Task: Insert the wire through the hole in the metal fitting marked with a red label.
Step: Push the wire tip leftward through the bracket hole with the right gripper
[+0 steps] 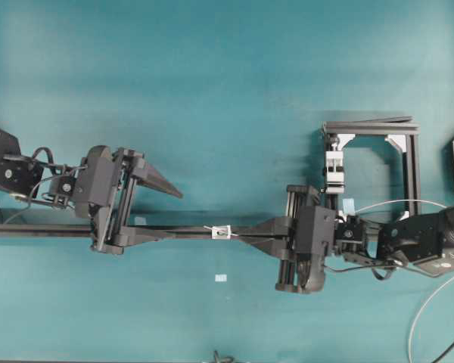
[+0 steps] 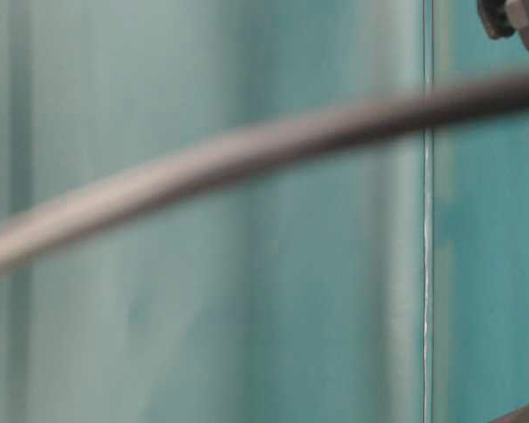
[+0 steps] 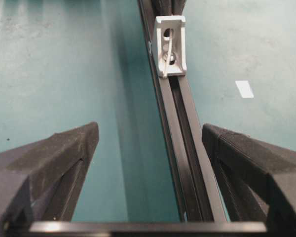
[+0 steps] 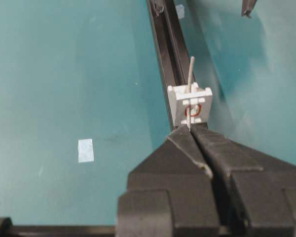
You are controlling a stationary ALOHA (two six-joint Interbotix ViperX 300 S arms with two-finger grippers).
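The small silvery metal fitting (image 1: 222, 232) sits on the black rail (image 1: 189, 228) between my two grippers. In the right wrist view its near face (image 4: 190, 104) carries a red label (image 4: 193, 110) round the hole. My right gripper (image 4: 189, 129) is shut on the thin pale wire right at that face. The wire (image 4: 190, 74) comes out of the far side, slanting up over the rail. From the left wrist view the wire end (image 3: 166, 57) shows slanting across the fitting (image 3: 170, 44). My left gripper (image 3: 150, 143) stands open astride the rail (image 3: 187, 148), well short of the fitting.
A black frame (image 1: 408, 151) with a white clamp block (image 1: 333, 170) stands at the back right. A white tape patch (image 1: 220, 278) lies in front of the rail. Slack wire (image 1: 397, 202) loops over the right arm. A blurred dark cable (image 2: 247, 145) crosses the table-level view.
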